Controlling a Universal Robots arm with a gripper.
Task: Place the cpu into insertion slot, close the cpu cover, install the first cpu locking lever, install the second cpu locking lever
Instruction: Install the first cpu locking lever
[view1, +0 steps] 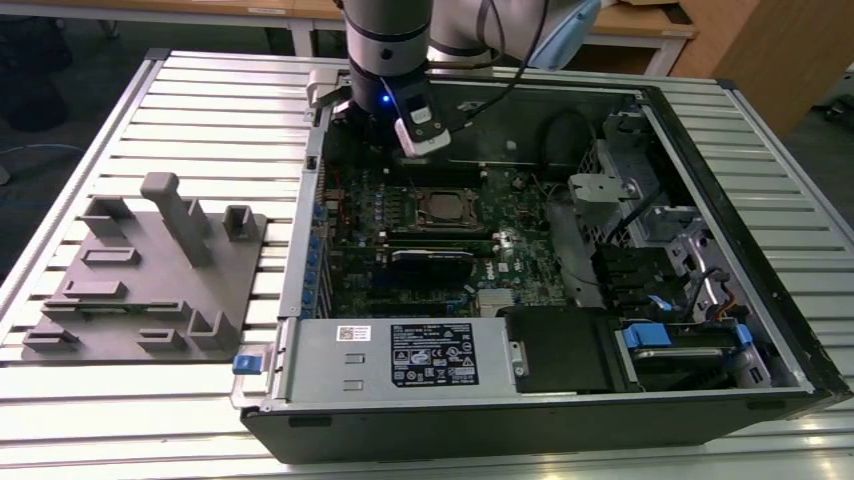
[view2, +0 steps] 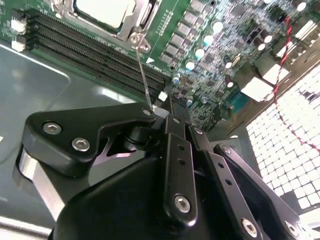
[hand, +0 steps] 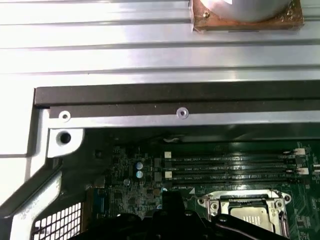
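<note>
The cpu (view2: 102, 10), a dull silver square, lies in the insertion slot (view1: 441, 208) on the green motherboard. The silvery cpu cover (view2: 143, 17) lies flat around it. In the first wrist view the cpu (hand: 251, 216) and cover (hand: 240, 196) sit just beyond the black fingers. A thin wire locking lever (view2: 142, 75) rises from its hinge at the cover's corner. Its free end meets my gripper (view2: 170, 107), whose fingers are shut together. In the exterior view the gripper (view1: 424, 145) hangs over the board just behind the socket, toward the case's back wall.
Black memory slots (view2: 90, 50) run beside the socket. The case's rear wall (hand: 175, 95) is close behind the gripper. A black expansion card (view1: 430, 258), the power supply (view1: 400, 355) and drive cages (view1: 667, 250) fill the case. A grey fixture (view1: 147, 280) sits at the exterior view's left.
</note>
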